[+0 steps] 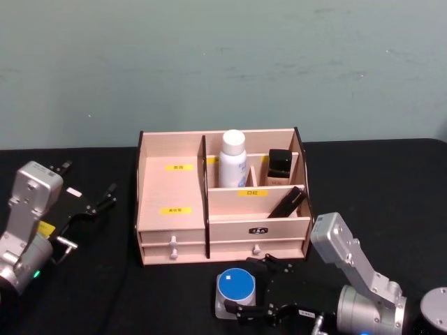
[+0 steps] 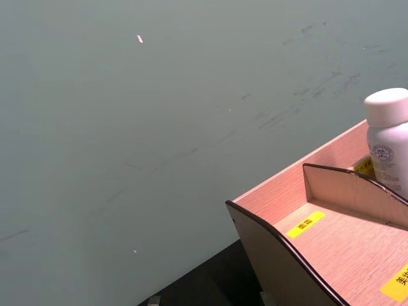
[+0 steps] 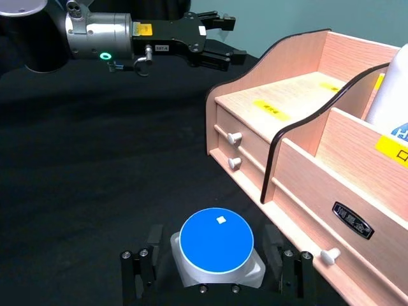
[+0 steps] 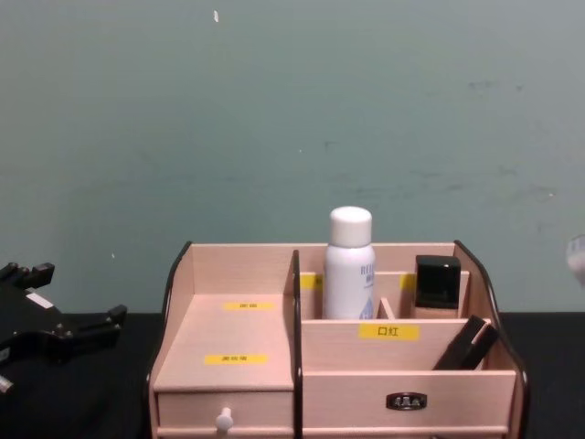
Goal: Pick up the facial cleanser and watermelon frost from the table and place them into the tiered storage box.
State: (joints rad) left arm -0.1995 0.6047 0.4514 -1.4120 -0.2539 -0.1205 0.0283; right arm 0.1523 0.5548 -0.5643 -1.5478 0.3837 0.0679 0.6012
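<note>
Black table (image 1: 391, 181): right tool (image 3: 214, 268) spread around blue-lidded jar (image 3: 215, 242); left tool (image 3: 234, 38) spread, idle; tiered storage box (image 1: 171, 195) label (image 4: 388, 331) "口红".

The wide pale-wood tiered storage box (image 4: 239, 273) carries small yellow labels. The one at the back of its near right compartment (image 4: 388, 331) reads 口红. Its other yellow labels, the dark plate above the right drawer and the print on the white round-capped bottle (image 4: 350, 270) are too small to read.

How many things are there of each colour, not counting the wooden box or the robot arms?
White: 1, the tall bottle
Black: 2, the square-capped bottle and slanted tube
Blue: 1, the blue-lidded jar
Total: 4
</note>
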